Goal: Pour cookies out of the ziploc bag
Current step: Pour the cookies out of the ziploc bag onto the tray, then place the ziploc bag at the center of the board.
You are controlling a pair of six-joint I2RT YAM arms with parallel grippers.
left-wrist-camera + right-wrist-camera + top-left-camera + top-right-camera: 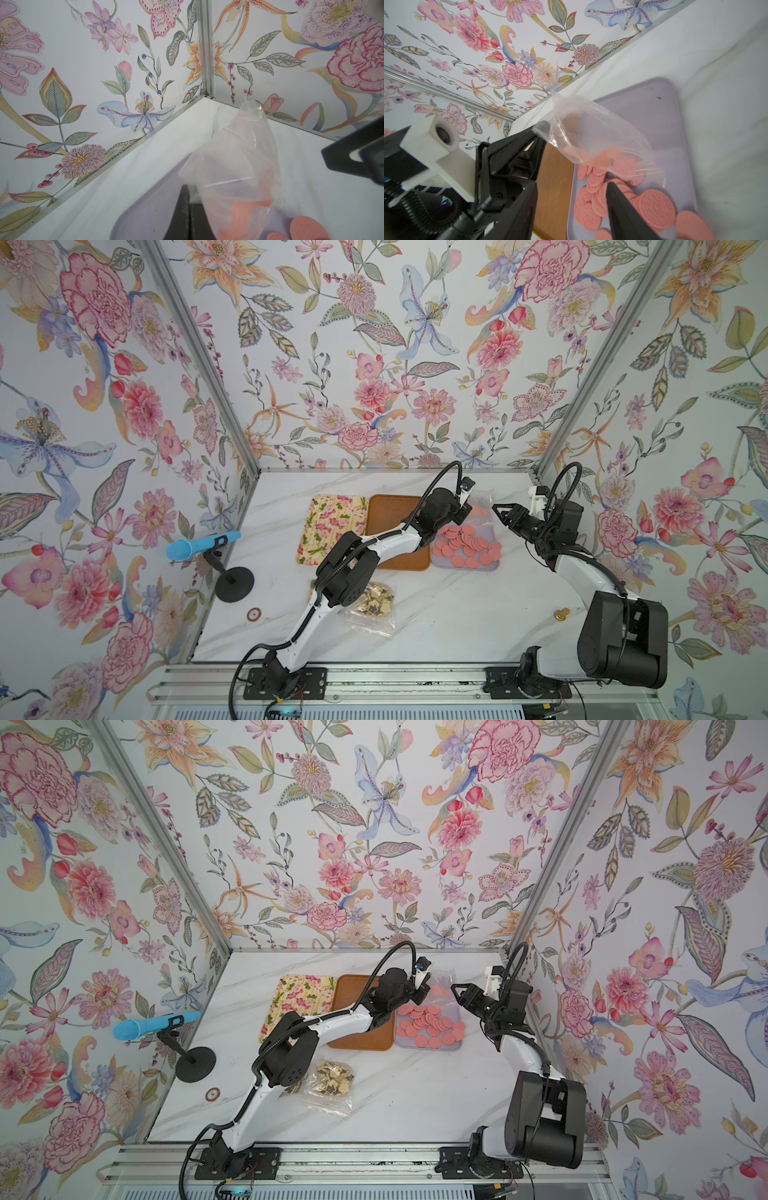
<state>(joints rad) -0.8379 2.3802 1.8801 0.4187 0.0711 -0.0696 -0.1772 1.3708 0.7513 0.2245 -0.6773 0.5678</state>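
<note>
left gripper [188, 191] clenched on faint clear ziploc bag [591, 128], cookies [602, 159] blurred inside, right gripper [500, 512] released

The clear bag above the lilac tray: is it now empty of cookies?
No: in the right wrist view a few pink cookies are visible inside the clear bag.
</note>
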